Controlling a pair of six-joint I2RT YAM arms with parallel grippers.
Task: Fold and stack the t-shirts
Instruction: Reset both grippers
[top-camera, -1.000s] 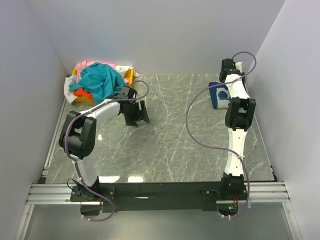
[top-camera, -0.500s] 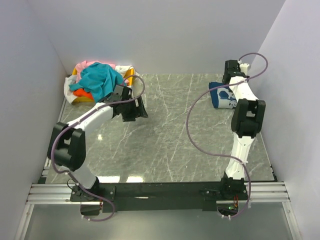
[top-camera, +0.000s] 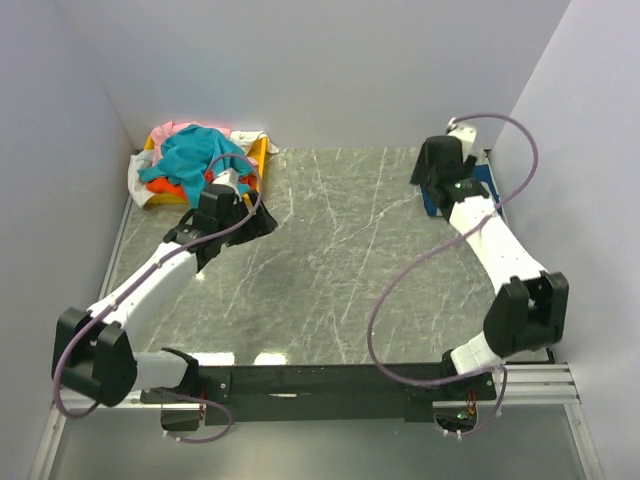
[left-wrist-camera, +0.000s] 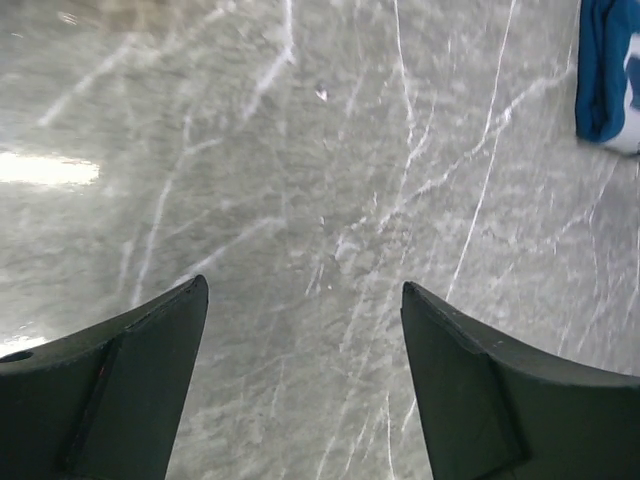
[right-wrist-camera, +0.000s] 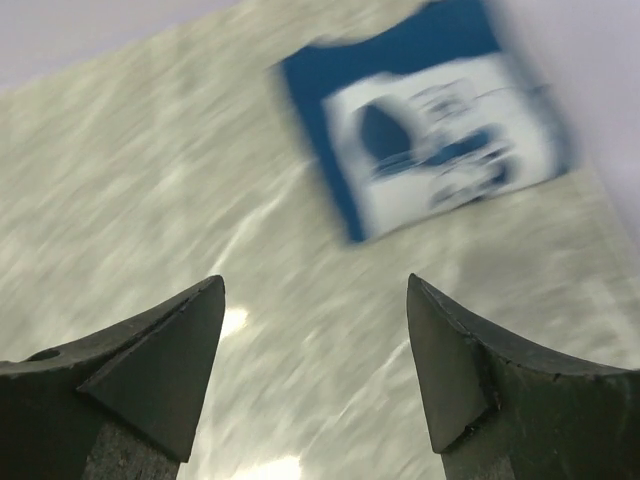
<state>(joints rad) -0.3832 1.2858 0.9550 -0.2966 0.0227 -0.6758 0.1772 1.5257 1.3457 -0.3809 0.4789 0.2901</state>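
A loose pile of t-shirts lies in the far left corner: teal (top-camera: 195, 155) on top, orange (top-camera: 163, 186), pink (top-camera: 176, 130) and white (top-camera: 136, 176) under it. A folded navy shirt (top-camera: 431, 203) with a white print lies at the far right, mostly hidden by the right arm. It shows blurred in the right wrist view (right-wrist-camera: 430, 130) and at the left wrist view's edge (left-wrist-camera: 603, 70). My left gripper (top-camera: 250, 215) (left-wrist-camera: 302, 283) is open and empty over bare table beside the pile. My right gripper (top-camera: 436, 163) (right-wrist-camera: 315, 279) is open and empty just short of the navy shirt.
A shallow yellow tray (top-camera: 259, 150) holds the pile against the back wall. White walls close in the grey marble table (top-camera: 340, 270) at the back and both sides. Purple cables loop off both arms.
The left arm has swung its elbow out to the left and its gripper has shifted left toward the pile. The right arm has swung its elbow out to the right, and its gripper has risen and moved left.
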